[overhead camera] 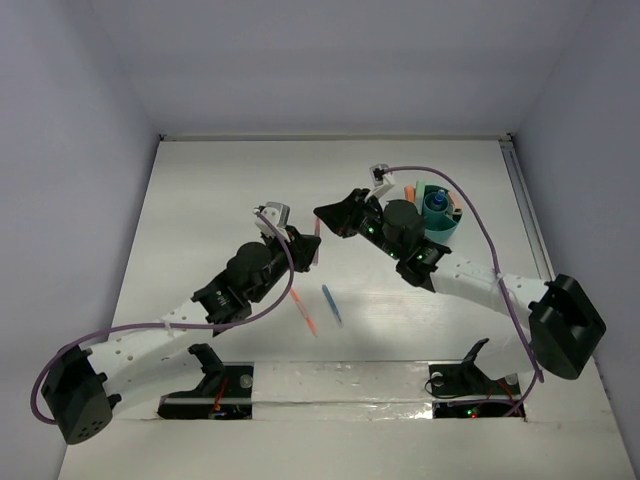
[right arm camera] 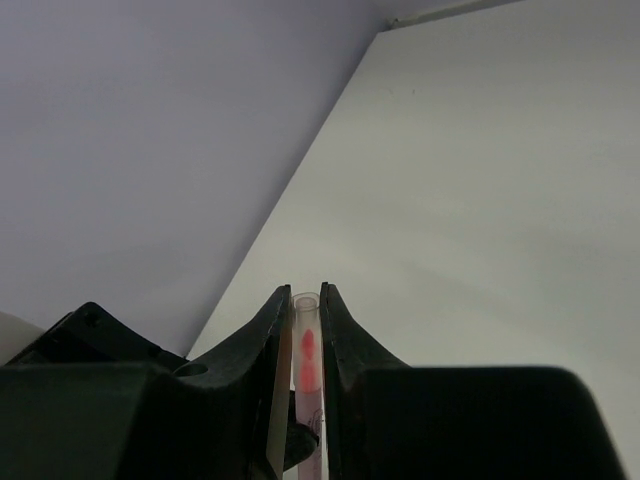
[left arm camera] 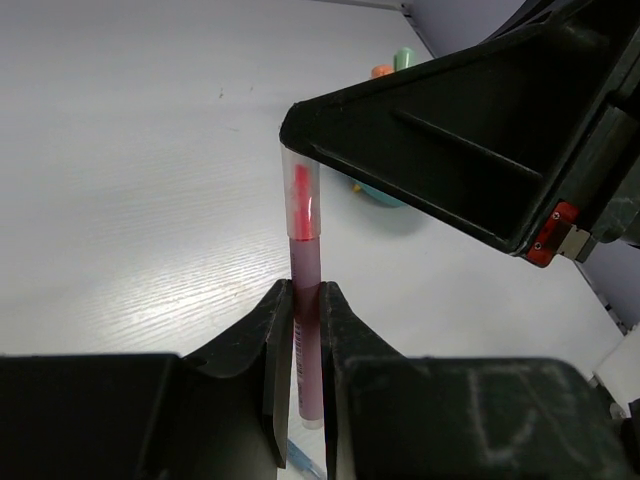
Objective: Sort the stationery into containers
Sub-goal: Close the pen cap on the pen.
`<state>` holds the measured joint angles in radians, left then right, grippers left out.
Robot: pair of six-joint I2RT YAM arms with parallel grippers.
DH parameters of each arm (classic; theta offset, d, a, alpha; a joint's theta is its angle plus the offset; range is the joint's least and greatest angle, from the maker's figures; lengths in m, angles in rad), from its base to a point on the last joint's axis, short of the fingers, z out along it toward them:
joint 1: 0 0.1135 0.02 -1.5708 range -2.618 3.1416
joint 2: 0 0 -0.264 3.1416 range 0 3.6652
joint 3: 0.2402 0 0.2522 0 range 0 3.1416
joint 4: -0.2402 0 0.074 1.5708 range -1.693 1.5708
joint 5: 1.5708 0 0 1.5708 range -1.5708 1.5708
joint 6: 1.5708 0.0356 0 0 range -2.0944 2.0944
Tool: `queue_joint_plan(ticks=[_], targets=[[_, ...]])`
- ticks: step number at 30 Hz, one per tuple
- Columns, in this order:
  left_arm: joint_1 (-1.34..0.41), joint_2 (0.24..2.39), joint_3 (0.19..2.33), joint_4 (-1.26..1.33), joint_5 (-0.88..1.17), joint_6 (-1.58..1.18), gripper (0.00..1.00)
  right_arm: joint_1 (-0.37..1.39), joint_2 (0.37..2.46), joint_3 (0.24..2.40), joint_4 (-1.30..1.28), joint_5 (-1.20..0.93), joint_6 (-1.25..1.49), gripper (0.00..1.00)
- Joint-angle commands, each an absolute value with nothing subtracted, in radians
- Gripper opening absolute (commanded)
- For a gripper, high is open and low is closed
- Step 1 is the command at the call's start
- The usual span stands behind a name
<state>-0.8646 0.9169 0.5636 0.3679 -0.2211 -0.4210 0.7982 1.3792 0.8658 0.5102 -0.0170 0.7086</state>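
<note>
White table (overhead camera: 200, 200) with pale lilac walls on three sides; lighting is even. At the left, the left gripper (left arm camera: 300, 300) is closed to a narrow gap on the lower barrel of a pink pen (left arm camera: 303, 250), which it holds upright and clear of the surface. Below it, an orange pen (overhead camera: 306, 315) and a blue pen (overhead camera: 332, 305) lie loose on the table, close together and not yet sorted. Further right, the right gripper (right arm camera: 307, 305) has its fingers drawn in against the clear capped end of the same pink pen, so both grippers have hold of it at once. Judgement: this is a handover in mid-air, made because the cup (overhead camera: 455, 225) stands on the right arm's side. At the far right, that teal cup already holds a blue-capped bottle (overhead camera: 436, 205) and an orange marker (overhead camera: 410, 190).
</note>
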Motion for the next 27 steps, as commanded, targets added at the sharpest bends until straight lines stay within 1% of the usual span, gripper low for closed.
queue_joint_plan(ticks=[1, 11, 16, 22, 27], targets=[[-0.853, 0.876, 0.638, 0.474, -0.238, -0.397, 0.00, 0.841, 1.410, 0.891, 0.351, -0.106, 0.647, 0.00], [-0.834, 0.858, 0.644, 0.465, -0.245, -0.383, 0.00, 0.850, 1.373, 0.848, 0.282, -0.104, 0.630, 0.00], [-0.834, 0.845, 0.652, 0.459, -0.236, -0.385, 0.00, 0.850, 1.411, 0.857, 0.221, -0.084, 0.618, 0.00], [-0.825, 0.819, 0.663, 0.443, -0.250, -0.380, 0.00, 0.859, 1.422, 0.850, 0.235, -0.104, 0.612, 0.00], [-0.805, 0.850, 0.646, 0.452, -0.241, -0.394, 0.00, 0.908, 1.391, 0.854, 0.230, -0.081, 0.577, 0.00]])
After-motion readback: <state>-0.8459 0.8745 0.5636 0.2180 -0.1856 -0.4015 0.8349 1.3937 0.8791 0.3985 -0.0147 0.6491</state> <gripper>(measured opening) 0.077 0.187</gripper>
